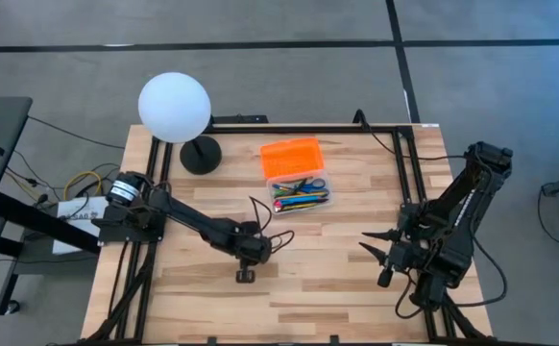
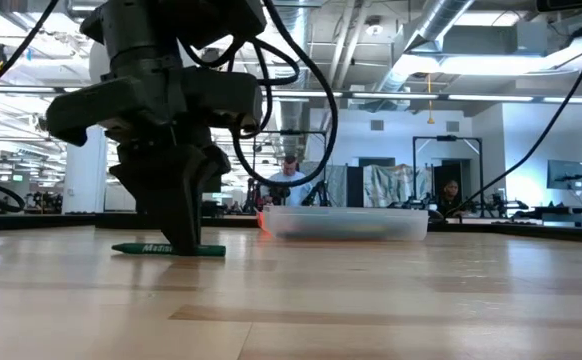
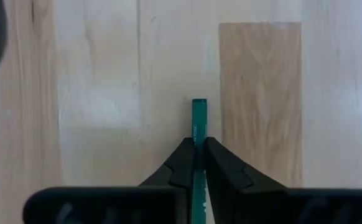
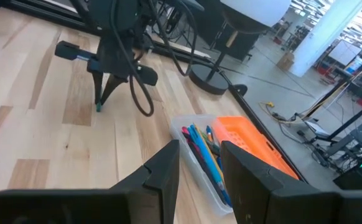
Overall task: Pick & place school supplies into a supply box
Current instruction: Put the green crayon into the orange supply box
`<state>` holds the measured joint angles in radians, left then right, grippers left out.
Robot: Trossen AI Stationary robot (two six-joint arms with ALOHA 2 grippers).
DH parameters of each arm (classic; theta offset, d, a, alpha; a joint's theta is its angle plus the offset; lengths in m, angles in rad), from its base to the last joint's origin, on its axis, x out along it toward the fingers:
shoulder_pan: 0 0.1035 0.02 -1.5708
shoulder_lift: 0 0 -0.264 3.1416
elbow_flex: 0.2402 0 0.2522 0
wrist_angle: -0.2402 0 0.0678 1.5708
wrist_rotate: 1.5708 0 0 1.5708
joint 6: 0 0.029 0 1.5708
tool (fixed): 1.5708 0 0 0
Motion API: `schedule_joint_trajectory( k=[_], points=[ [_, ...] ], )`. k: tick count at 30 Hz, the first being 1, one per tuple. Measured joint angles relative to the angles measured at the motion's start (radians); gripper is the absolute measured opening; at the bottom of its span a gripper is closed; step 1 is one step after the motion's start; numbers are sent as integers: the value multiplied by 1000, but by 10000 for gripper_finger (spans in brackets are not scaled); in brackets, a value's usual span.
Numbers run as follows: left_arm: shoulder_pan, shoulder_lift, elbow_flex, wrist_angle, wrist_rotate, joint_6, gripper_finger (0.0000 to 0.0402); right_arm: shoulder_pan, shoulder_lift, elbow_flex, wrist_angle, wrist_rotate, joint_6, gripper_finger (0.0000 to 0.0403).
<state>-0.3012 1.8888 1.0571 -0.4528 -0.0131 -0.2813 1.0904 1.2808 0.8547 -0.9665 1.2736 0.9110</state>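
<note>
A green pen [image 2: 141, 249] lies flat on the wooden table, and my left gripper [image 1: 246, 261] stands over it, shut on it, near the table's middle. The supply box [image 1: 300, 193], clear plastic, holds several coloured pens and blue-handled scissors; its orange lid [image 1: 291, 157] lies against its far side. My right gripper [image 1: 380, 258] hovers open at the table's right, nothing between its fingers, also seen as my right gripper [image 4: 199, 155] pointing toward the box [image 4: 196, 163]. My left gripper pinches the green pen's shaft [image 3: 198, 127] between its two fingers, on the pen's long sides, somewhat nearer one end. The fingers [image 2: 183, 215] come from above, pointing steeply down. The pen lies level on the table, one end [image 3: 198, 102] sticking out past the fingertips.
A white globe lamp [image 1: 174, 108] on a black round base [image 1: 201, 154] stands at the far left, close to the box. A black frame rail [image 1: 404, 163] borders the table. Bare wood lies between the two grippers and along the near edge.
</note>
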Motion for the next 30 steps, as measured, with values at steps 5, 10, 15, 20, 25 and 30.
schedule_joint_trajectory(
  k=[5, 10, 15, 20, 25, 30],
  points=[
    [0, 9, 59, -28, -41, 83, 12, 0, 0, 0, 0, 0, -3, 113],
    [4, 20, 147, -89, -78, 153, 11, 0, 0, 0, -5, 0, -3, 113],
    [30, 16, 234, -133, -180, 226, 11, 0, 0, 0, -7, 0, -4, 113],
    [100, 15, 312, -129, -340, 302, 17, 0, 0, 0, -12, 0, -4, 113],
    [205, 13, 357, -94, -419, 375, 16, 0, 0, 0, -13, -2, -4, 113],
    [331, 14, 358, -5, -343, 436, 19, 0, 0, 0, -14, -20, -4, 113]
  ],
)
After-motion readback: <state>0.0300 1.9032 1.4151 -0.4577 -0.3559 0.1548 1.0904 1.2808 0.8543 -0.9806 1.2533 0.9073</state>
